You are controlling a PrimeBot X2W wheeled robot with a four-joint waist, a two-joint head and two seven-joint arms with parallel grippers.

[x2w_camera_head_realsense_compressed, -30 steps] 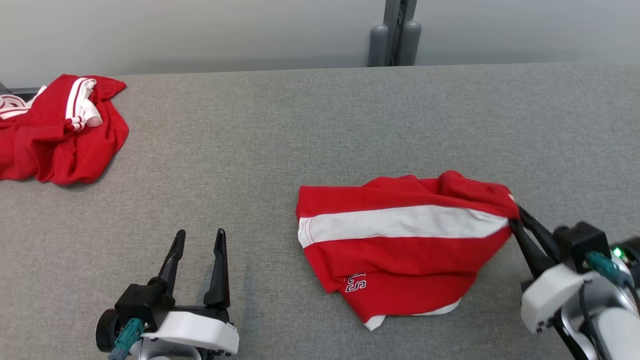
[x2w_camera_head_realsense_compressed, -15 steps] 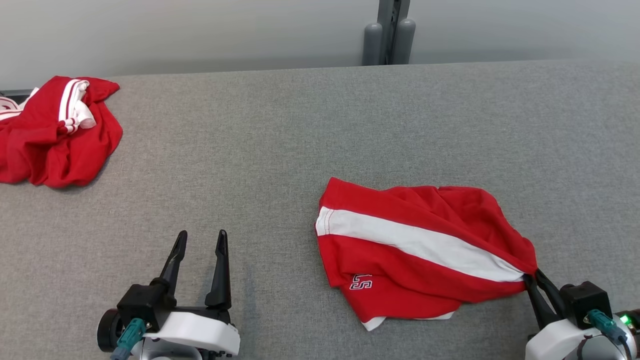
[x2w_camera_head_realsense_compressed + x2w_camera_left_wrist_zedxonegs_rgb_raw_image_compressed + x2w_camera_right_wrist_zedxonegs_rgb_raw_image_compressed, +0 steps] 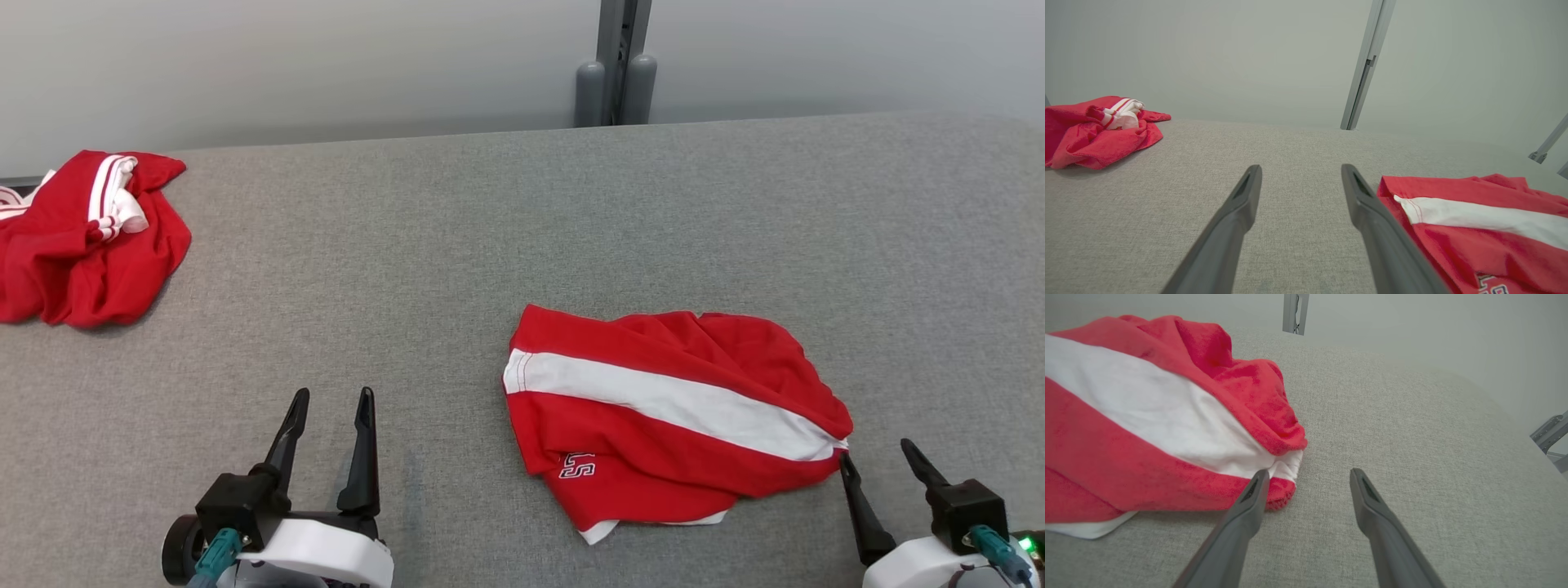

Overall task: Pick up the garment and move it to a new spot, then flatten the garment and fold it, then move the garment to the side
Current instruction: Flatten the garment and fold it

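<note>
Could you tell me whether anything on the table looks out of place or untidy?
The red-and-white garment lies rumpled, bunched at its right end; a second red garment sits crumpled at the far left of the table.

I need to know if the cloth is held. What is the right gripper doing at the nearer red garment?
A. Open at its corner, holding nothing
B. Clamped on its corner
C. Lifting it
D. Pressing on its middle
A: the right gripper has its fingers apart, with the garment lying slack on the table.

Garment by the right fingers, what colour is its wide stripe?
White stripe across the red garment; head view shows it best.
</note>
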